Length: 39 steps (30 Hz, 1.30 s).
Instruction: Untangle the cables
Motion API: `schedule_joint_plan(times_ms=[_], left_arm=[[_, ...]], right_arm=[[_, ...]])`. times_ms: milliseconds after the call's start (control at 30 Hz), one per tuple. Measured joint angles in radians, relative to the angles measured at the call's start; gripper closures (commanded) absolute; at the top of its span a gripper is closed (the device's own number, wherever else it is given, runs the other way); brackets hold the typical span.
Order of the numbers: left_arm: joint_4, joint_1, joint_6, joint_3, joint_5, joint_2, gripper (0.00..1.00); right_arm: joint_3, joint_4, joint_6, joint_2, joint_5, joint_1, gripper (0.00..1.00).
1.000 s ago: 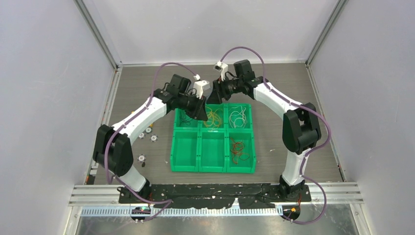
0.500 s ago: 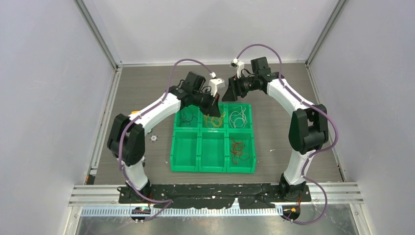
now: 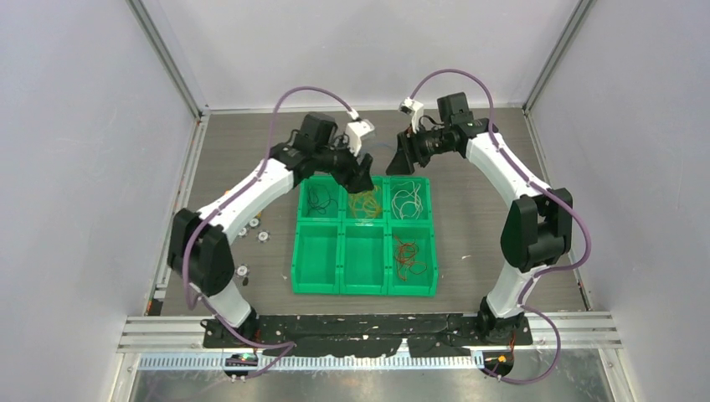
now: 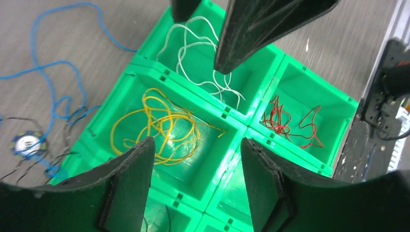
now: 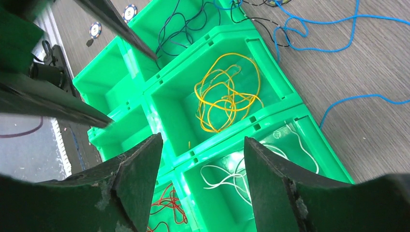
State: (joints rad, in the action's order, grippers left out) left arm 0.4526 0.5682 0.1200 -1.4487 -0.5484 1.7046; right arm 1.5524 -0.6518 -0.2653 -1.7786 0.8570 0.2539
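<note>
Left gripper (image 4: 197,145): is hovering over the far row of the tray (image 3: 364,290), fingers spread wide and holding nothing; the yellow cable (image 4: 159,126) is showing through the gap.
Right gripper (image 5: 202,141): is hanging over the same far edge from the other side, fingers parted and empty (in the top view the two grippers are pointing at each other, close but apart).
Tray: green, with six compartments in two rows of three, is sitting mid-table between the arms.
Yellow cable: is lying in the far middle compartment as a loose bundle of overlapping loops, one end straying toward a wall.
White cable (image 4: 205,83): is curling in thin open loops in the far right compartment.
Red cable (image 4: 290,118): is lying crumpled, in sharp kinks, in the near right compartment.
Black cable (image 5: 181,26): is lying in the far left compartment, in dark, slack curls.
Blue cable (image 4: 53,65): is lying on the bare table (image 3: 469,209) beyond the tray's far edge, running in long wavy curves.
Tangle: beside that far edge, thin black strands are crossing the blue one near a disc; whether they are joining the black cable in the tray I cannot tell.
Discs (image 3: 262,236): small and round, are lying scattered on the table left of the tray.
</note>
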Motion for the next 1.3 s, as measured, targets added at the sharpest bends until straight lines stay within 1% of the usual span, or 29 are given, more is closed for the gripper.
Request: schedule_joint_plan(times_ms=[100, 167, 200, 300, 367, 400, 467, 567, 733, 800, 900, 1067, 1200, 1267, 1300], left_arm=[[-0.017, -0.058, -0.043, 0.027, -0.024, -0.092, 0.29], [-0.027, -0.135, -0.09, 0.051, -0.045, -0.175, 0.21], [-0.029, -0.169, -0.102, 0.056, -0.05, -0.204, 0.2], [-0.022, -0.275, -0.121, 0.061, -0.05, -0.284, 0.19], [-0.005, -0.331, -0.113, 0.066, -0.037, -0.325, 0.19], [0.004, -0.349, -0.108, 0.071, -0.031, -0.341, 0.18], [0.024, -0.378, -0.092, 0.088, -0.019, -0.367, 0.18], [0.071, -0.42, -0.061, 0.12, 0.009, -0.403, 0.18], [0.113, -0.457, -0.025, 0.175, 0.061, -0.464, 0.18], [0.119, -0.46, -0.015, 0.2, 0.078, -0.492, 0.19], [0.122, -0.46, -0.014, 0.233, 0.1, -0.529, 0.19], [0.122, -0.46, -0.018, 0.256, 0.129, -0.538, 0.19], [0.129, -0.46, -0.01, 0.263, 0.146, -0.541, 0.19], [0.129, -0.46, -0.003, 0.264, 0.158, -0.548, 0.19], [0.129, -0.46, -0.001, 0.263, 0.164, -0.552, 0.19]], right_arm=[[0.004, -0.028, -0.029, 0.002, -0.017, 0.02, 0.32], [0.016, -0.054, -0.048, 0.002, -0.043, 0.05, 0.32], [0.022, -0.057, -0.05, 0.001, -0.051, 0.062, 0.31], [0.079, -0.053, -0.043, -0.023, -0.111, 0.101, 0.28], [0.161, -0.052, -0.037, -0.072, -0.183, 0.119, 0.25], [0.215, -0.044, -0.034, -0.109, -0.224, 0.123, 0.21], [0.312, -0.021, -0.032, -0.186, -0.297, 0.124, 0.18], [0.484, -0.013, -0.056, -0.339, -0.396, 0.135, 0.16], [0.721, -0.02, -0.126, -0.579, -0.495, 0.176, 0.07], [0.757, -0.018, -0.142, -0.631, -0.508, 0.203, 0.06], [0.766, -0.002, -0.164, -0.678, -0.531, 0.236, 0.07], [0.723, 0.107, -0.182, -0.69, -0.608, 0.28, 0.09], [0.777, 0.175, -0.196, -0.745, -0.658, 0.307, 0.12], [0.814, 0.191, -0.214, -0.781, -0.681, 0.322, 0.17], [0.821, 0.2, -0.232, -0.795, -0.692, 0.329, 0.25]])
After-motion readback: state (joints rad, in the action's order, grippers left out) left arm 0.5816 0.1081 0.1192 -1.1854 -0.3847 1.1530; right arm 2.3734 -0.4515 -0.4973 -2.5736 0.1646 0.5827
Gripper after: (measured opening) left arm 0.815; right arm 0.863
